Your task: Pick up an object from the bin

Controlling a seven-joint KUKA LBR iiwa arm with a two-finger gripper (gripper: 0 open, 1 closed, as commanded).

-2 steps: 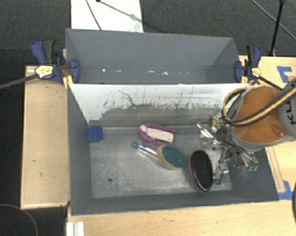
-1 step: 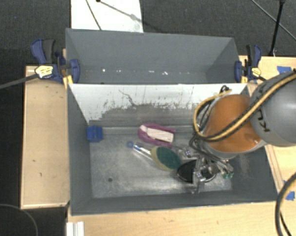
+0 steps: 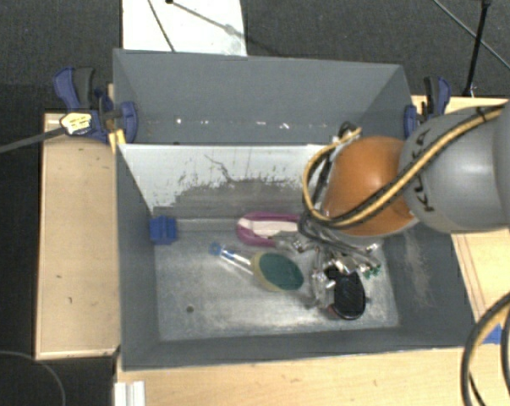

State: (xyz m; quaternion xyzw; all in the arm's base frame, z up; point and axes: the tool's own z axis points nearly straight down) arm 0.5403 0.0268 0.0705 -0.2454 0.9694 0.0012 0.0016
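Clutter is seen left of the black rounded object (image 3: 351, 299): a green disc (image 3: 279, 271), a clear tube (image 3: 231, 257), a pink piece (image 3: 267, 225). That object lies just beside the jaws (grip cannot be told).

In the bin (image 3: 140, 328), a small block (image 3: 162, 229) sits back left; a tube (image 3: 229, 257) lies just left of a round pad (image 3: 279, 271), with the gripper (image 3: 329, 282) just right of the pad
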